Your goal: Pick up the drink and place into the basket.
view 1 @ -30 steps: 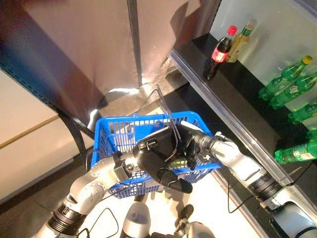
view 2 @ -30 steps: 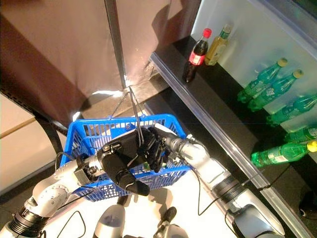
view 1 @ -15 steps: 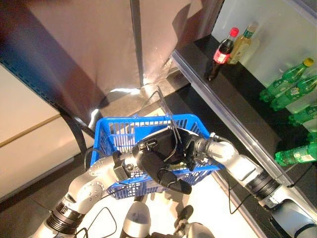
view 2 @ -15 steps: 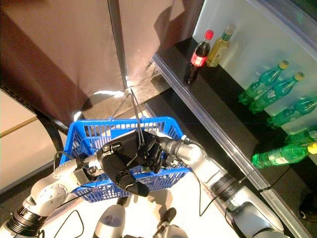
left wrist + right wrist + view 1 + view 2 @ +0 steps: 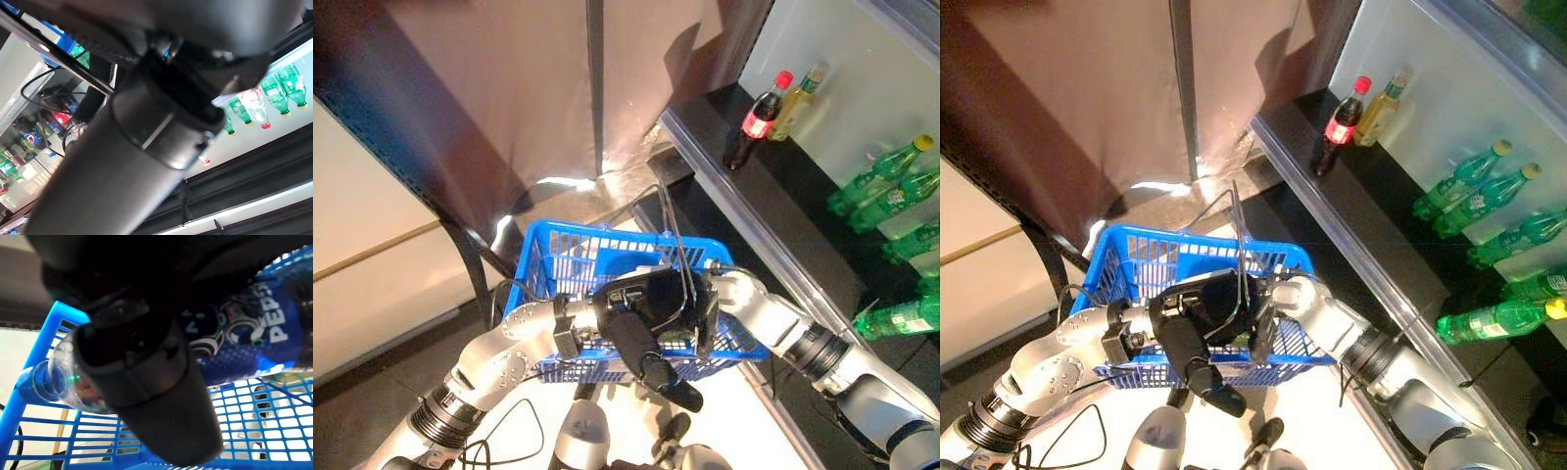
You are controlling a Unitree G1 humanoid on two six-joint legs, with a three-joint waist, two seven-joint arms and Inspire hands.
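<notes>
Right wrist view: drink bottle (image 5: 244, 340) with blue label, gripped in my right hand (image 5: 146, 382), thumb curled across it, now lower inside the blue basket (image 5: 553, 264) than before. My left hand (image 5: 651, 313) clasps the basket's wire handles (image 5: 675, 235).

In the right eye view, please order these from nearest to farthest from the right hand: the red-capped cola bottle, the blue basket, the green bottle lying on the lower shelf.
1. Blue basket: the right hand is inside it.
2. Green bottle: lying on the lower shelf, on the robot's right.
3. Red-capped cola bottle: upright at the far end of the shelf.
</notes>
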